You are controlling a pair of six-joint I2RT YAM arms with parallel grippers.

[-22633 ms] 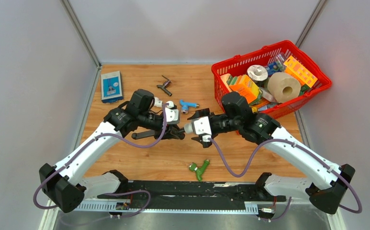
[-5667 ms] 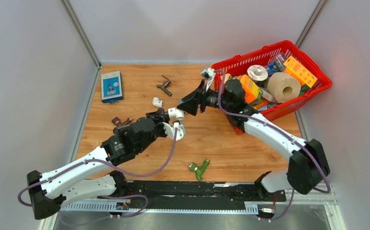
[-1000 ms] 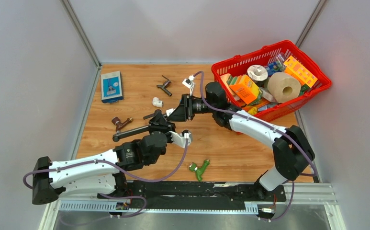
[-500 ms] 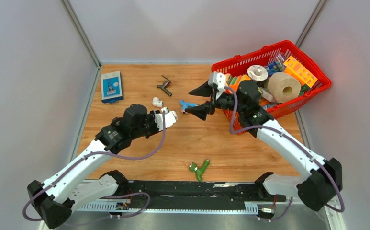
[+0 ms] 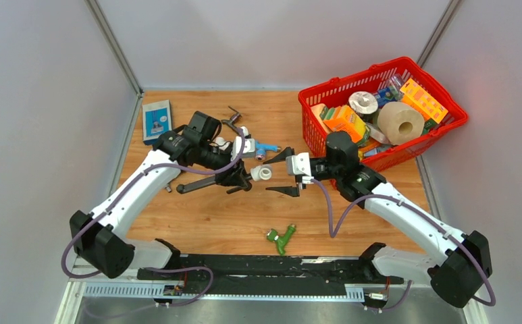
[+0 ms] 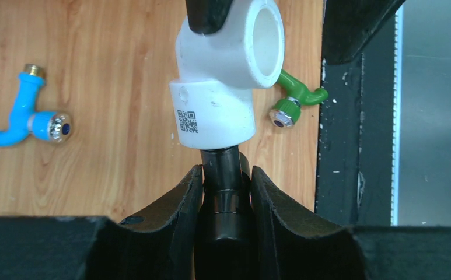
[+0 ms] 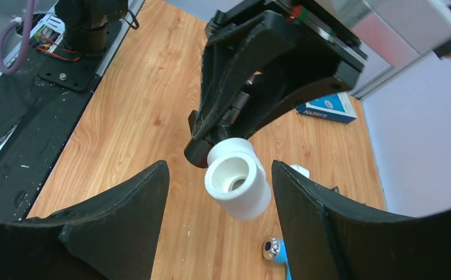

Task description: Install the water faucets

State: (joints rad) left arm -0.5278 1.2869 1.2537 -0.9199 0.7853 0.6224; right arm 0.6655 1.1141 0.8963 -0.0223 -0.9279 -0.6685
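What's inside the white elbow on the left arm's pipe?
The dark pipe fills one socket of the white elbow; how deep is hidden. The other socket looks empty.

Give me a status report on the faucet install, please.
Left hand shut on dark pipe, white elbow on its end. Right hand open, facing the elbow. Loose on table: blue faucet, green faucet; nothing in the way.

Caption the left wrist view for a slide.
Left end effector grips dark pipe tipped with white elbow; blue faucet, green faucet on table.
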